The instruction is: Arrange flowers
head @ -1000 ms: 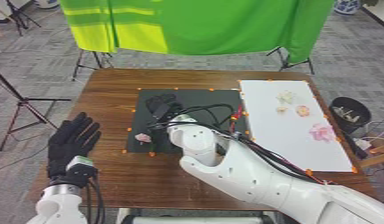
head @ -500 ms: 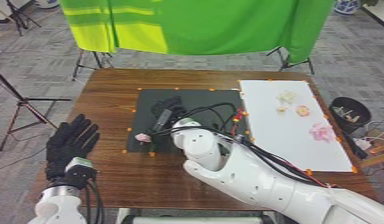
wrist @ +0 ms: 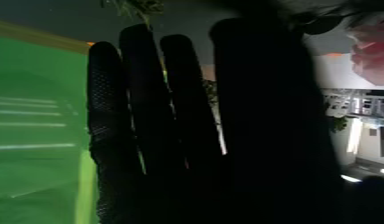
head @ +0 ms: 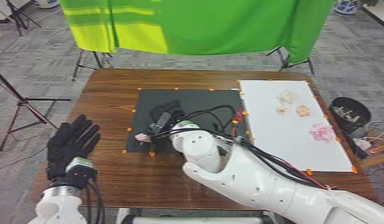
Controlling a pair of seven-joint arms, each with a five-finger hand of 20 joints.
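Note:
My right hand [head: 167, 111] is above the black mat [head: 199, 95]; in the right wrist view the same hand [wrist: 193, 125] has its fingers straight and side by side. A pale pink flower [head: 142, 137] is at the mat's left part, close to that hand. On the white board [head: 299, 155] lie a pink flower [head: 322, 132], a peach flower [head: 302, 110] and cream flowers [head: 287, 97]. The right wrist view has a pink flower [wrist: 373, 56] and some greenery [wrist: 140, 7] beyond the fingers. My left hand [head: 71, 145], fingers straight, is over the table's left edge.
Orange markers [head: 152, 154] edge the mat and the board on the wooden table [head: 140, 182]. Black cables [head: 231, 131] loop beside the right wrist. A dark bin [head: 350, 113] stands off the table's right side, and a green cloth [head: 197, 25] hangs behind.
My right hand has turned and lowered slightly over the mat, its forearm moving a little with it. The left hand has hardly moved.

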